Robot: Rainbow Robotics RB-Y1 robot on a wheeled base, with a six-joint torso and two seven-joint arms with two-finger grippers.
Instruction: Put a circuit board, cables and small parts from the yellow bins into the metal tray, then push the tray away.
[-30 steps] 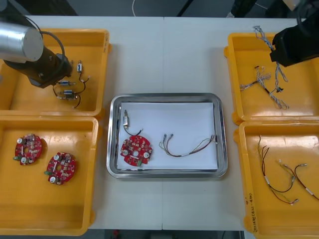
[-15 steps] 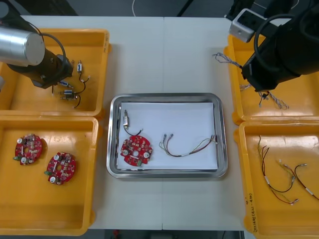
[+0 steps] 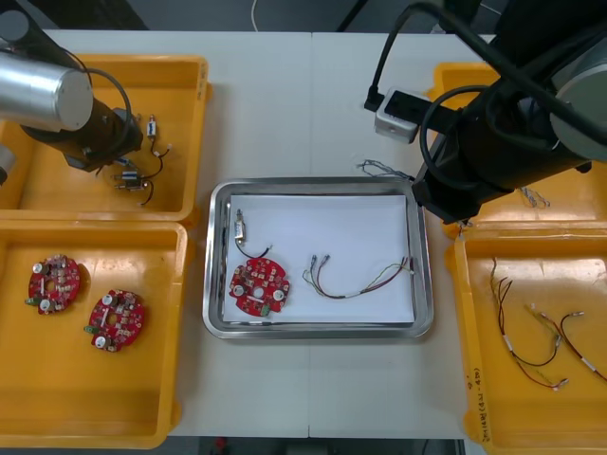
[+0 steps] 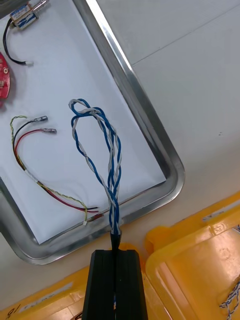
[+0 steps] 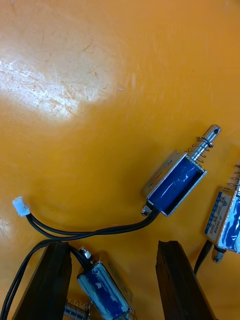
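My right gripper (image 4: 115,252) is shut on a twisted blue and white cable (image 4: 102,150), whose loop hangs over the right end of the metal tray (image 4: 150,122). In the front view the cable's end (image 3: 379,171) shows by the tray's far right corner, beside the right arm (image 3: 484,152). On the tray's (image 3: 216,256) white inside lie a red circuit board (image 3: 258,287), a small metal part (image 3: 241,227) and a red and yellow cable (image 3: 356,280). My left gripper (image 5: 112,255) is open, low in the far left yellow bin (image 3: 180,76), with one small metal part (image 5: 105,295) between its fingers and another (image 5: 177,182) just ahead.
The near left yellow bin (image 3: 19,379) holds two red circuit boards (image 3: 116,320). More blue and white cables (image 3: 533,197) lie in the far right bin. Black and red cables (image 3: 531,336) are in the near right bin. The right arm covers the tray's far right corner.
My right arm has swung from the far right bin toward the tray, carrying the blue and white cable. The left arm has barely moved.
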